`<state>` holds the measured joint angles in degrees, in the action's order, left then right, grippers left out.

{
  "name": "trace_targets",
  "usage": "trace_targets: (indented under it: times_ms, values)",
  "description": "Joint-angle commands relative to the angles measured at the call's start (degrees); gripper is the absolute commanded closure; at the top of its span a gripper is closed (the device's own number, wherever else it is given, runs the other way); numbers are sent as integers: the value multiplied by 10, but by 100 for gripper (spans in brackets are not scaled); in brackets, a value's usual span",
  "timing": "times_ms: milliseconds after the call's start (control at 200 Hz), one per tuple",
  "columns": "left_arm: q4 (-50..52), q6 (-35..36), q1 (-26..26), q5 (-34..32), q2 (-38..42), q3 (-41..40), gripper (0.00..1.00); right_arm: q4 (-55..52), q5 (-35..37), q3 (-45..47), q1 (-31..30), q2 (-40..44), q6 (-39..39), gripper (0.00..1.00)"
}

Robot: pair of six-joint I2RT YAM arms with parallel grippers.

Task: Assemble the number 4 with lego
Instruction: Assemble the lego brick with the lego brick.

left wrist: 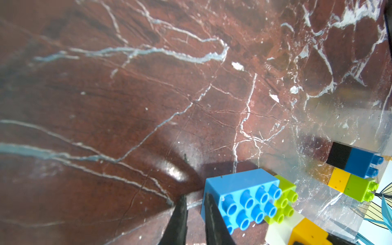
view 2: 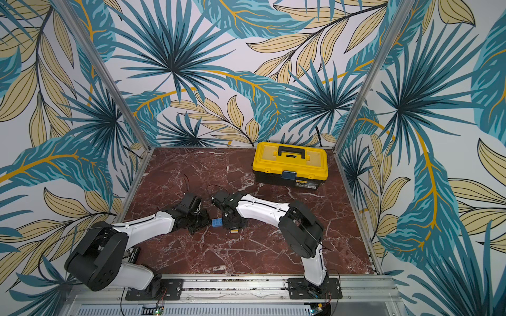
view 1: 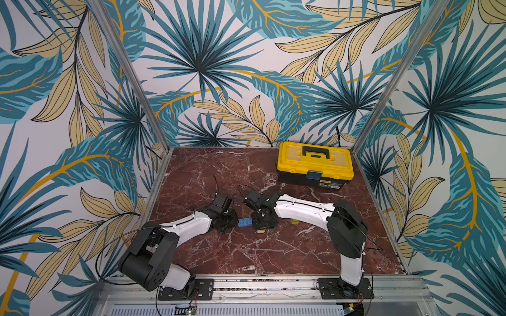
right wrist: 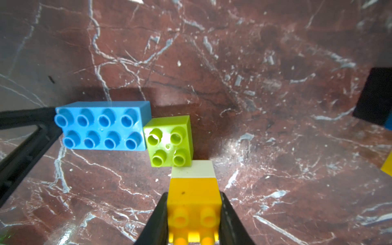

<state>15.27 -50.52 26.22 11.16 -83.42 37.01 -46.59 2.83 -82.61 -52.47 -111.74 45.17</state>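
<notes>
The left gripper [left wrist: 195, 196] is nearly closed, empty, against the blue brick [right wrist: 101, 126] near the middle of the red marble table [view 1: 246, 260]. The orange-yellow brick [right wrist: 194, 188] is squeezed by the right gripper [right wrist: 193, 195]. More lego [view 1: 295, 221] is mostly hidden under that arm. Leafy walls [view 1: 246, 68] are seen around

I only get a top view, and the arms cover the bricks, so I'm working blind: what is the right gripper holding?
Observer: The right gripper is shut on an orange-yellow brick with a white brick joined to its far end.
Operator: And the left?
Observer: The left gripper is shut on nothing; its jaws sit against the end of the long blue brick.
Operator: Anything between?
Observer: A lime green brick lies tight against both the blue brick and the white one.
</notes>
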Motion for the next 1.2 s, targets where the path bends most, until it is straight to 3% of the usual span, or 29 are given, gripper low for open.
trace_targets:
  times_ms: [0, 471, 781, 1197]
  values:
    - [-6, 8, 3, -2, -8, 26, 81, -12, 3, -13, 5, -12, -15, 81]
    - [-4, 7, 2, -1, -11, 27, 81, -27, -5, -35, 6, -26, -27, 81]
    - [-16, 4, 2, 11, -12, 22, 81, -64, 43, -40, -2, 40, -37, 81]
    - [-16, 0, 2, 6, -5, 12, 81, -62, 57, -135, -4, -38, -41, 81]
